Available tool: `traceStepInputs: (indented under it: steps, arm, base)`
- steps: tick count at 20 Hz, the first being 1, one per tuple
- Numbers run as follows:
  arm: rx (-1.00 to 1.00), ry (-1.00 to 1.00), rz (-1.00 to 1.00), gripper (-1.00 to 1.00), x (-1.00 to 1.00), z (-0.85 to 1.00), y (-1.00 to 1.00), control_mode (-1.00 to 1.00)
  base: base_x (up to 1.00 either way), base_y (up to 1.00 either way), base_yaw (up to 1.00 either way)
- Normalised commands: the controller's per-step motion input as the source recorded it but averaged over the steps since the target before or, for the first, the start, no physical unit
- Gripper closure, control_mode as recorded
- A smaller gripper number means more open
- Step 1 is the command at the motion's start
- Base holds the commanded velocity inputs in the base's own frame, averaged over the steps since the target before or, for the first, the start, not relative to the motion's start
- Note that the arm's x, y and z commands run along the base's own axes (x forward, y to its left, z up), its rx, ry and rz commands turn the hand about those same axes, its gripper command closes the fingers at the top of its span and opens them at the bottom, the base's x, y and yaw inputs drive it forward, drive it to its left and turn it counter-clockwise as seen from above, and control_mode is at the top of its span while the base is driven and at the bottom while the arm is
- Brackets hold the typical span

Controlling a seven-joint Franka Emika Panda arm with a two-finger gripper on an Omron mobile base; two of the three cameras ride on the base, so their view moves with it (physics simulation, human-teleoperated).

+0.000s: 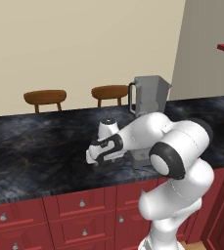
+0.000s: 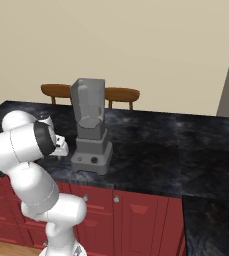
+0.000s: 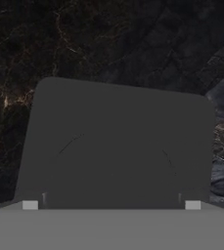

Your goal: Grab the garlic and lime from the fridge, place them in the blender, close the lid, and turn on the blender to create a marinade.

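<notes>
Blender (image 2: pixel 92 131) stands on the dark marble counter (image 2: pixel 176 145), jar top uncovered; from your right base view its translucent jar (image 2: pixel 89 107) looks murky, and you cannot tell whether anything sits inside. Red button and black knob face you on the stepped base. Lid (image 3: pixel 118 146), a dark squarish cap with a raised centre, lies flat on the counter just beside the blender's base, directly under the hand. Gripper (image 3: pixel 111 205) hangs low over the lid, fingers spread wide, one tip near each side of it, gripping nothing. Two wooden stools (image 1: pixel 45 97) stand beyond the counter's far edge. Red drawers (image 1: pixel 79 205) run below the counter.
</notes>
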Motion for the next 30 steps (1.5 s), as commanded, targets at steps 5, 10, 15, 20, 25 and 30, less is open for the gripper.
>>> traceStepInputs:
  steps: [5, 10, 15, 20, 25, 30]
  arm:
    - [0.00, 0.00, 0.00, -1.00, 0.00, -0.26, 0.00, -1.00]
    - [0.00, 0.00, 0.00, 1.00, 0.00, -0.24, 0.00, -1.00]
    - [0.00, 0.00, 0.00, 1.00, 0.02, -0.11, 0.00, -1.00]
    - [0.00, 0.00, 0.00, 1.00, 0.00, 0.01, 0.00, -1.00]
    - [0.00, -0.07, 0.00, 1.00, -0.03, 0.32, 0.00, -1.00]
    - [0.00, -0.21, 0.00, 1.00, -0.25, 0.94, 0.00, -1.00]
  base:
    - [0.00, 0.00, 0.00]
    - [0.00, 0.00, 0.00]
    - [0.00, 0.00, 0.00]
    - [0.00, 0.00, 0.00]
    - [0.00, 0.00, 0.00]
    - [0.00, 0.00, 0.00]
